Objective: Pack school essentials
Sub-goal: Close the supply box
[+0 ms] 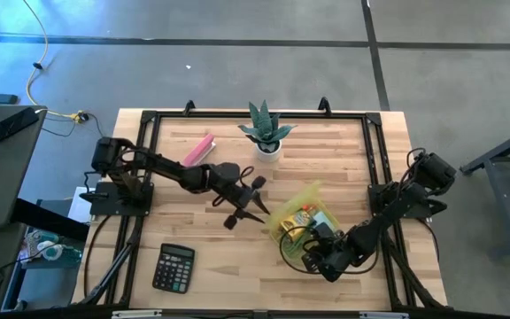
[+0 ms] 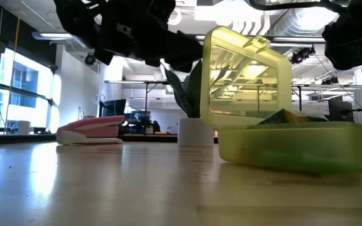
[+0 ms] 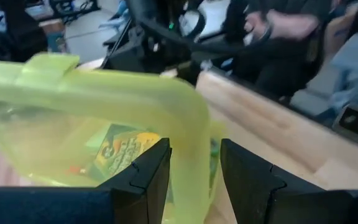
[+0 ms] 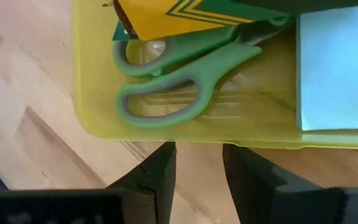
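Observation:
A translucent yellow-green box stands at the table's middle right, its lid raised nearly upright. Inside lie green-handled scissors, a light-blue note pad and a yellow-green stationery pack. My left gripper reaches in from the left and is part open at the lid's edge. My right gripper points steeply down at the box's near wall, fingers apart, with only bare table between them. My left gripper has the lid's side rim, just below its rounded free corner, between its two fingers. The fingers come nearly level from the table's left and lie across the rim. The lid stands nearly upright over the box. My right gripper: whether its fingertips touch the box's wall cannot be told.
A pink oblong bar lies at the far left-centre. A potted plant stands at the far middle. A black calculator sits near the front left. A person's hand shows beyond the table.

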You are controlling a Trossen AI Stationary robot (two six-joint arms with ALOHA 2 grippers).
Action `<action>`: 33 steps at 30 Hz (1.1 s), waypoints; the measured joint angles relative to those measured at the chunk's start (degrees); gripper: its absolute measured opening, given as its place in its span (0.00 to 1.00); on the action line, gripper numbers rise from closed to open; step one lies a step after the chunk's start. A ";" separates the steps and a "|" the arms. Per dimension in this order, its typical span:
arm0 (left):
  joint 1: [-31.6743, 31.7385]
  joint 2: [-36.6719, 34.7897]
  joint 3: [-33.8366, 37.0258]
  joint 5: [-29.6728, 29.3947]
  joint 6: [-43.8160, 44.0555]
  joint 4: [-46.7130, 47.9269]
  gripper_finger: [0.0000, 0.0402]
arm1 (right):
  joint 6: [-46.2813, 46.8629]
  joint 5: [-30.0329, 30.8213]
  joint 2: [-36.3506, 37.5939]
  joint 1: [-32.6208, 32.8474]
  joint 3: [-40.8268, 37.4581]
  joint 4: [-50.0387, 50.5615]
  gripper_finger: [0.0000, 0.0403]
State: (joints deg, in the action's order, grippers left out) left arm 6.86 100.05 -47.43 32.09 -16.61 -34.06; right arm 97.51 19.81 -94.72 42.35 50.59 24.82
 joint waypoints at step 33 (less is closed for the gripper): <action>-1.75 10.75 -2.96 -10.63 -3.28 4.14 0.33 | -13.61 3.08 0.02 -4.16 -0.03 -13.39 0.31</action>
State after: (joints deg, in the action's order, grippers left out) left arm 5.12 110.80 -50.39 21.46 -19.88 -29.92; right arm 83.90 22.89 -94.70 38.19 50.56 11.43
